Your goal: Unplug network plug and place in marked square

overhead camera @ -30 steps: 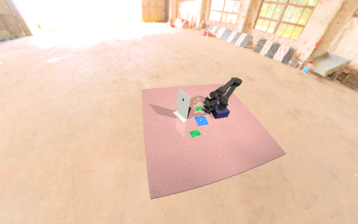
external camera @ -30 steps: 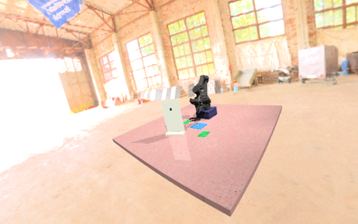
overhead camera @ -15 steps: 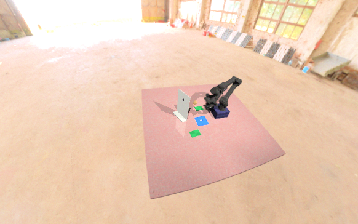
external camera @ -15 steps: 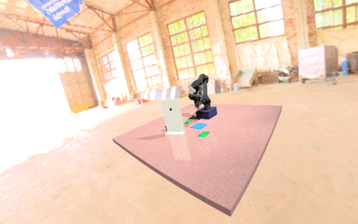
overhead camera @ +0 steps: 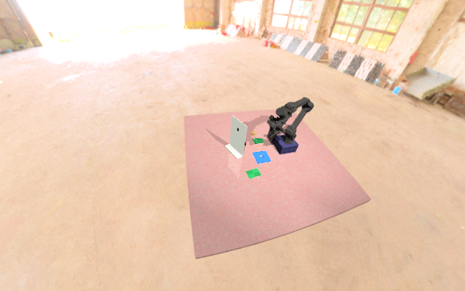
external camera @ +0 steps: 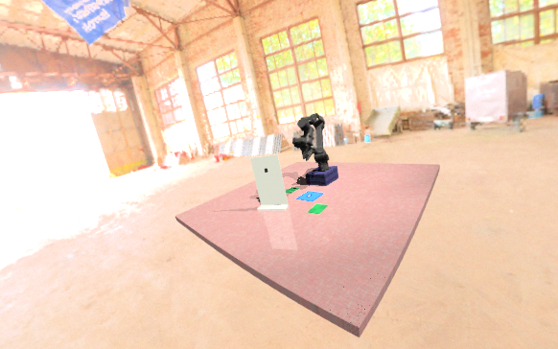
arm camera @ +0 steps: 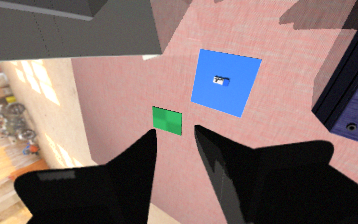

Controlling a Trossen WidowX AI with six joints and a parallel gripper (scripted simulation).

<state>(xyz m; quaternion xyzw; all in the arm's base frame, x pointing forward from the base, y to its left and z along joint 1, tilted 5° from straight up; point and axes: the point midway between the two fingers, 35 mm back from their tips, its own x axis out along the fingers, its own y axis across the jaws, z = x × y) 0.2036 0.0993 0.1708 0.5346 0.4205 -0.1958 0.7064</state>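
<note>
Pink speckled table slab (overhead camera: pixel 278 208): carries all items; glossy, mirrors the panel.
Upright panel: pale grey flat plate (overhead camera: pixel 238 135) on a white foot, small dark socket opening (external camera: pixel 267 170) on its face.
Plug: small white-and-blue network plug (arm camera: pixel 221 80) lies flat on the table, near the middle of the blue marked square (arm camera: pixel 226 81); nothing touches it.
Other marks: one small green square (arm camera: pixel 167 120) just beside the blue one, seen between the fingertips in the wrist view; a second green square (overhead camera: pixel 257 141) near the arm base.
Arm: black jointed arm (overhead camera: pixel 292 113) folded above its dark blue base block (overhead camera: pixel 286 145).
Gripper: black two-finger gripper (arm camera: pixel 175 134) partly spread, pinching nothing, raised off the table, apart from the plug.
</note>
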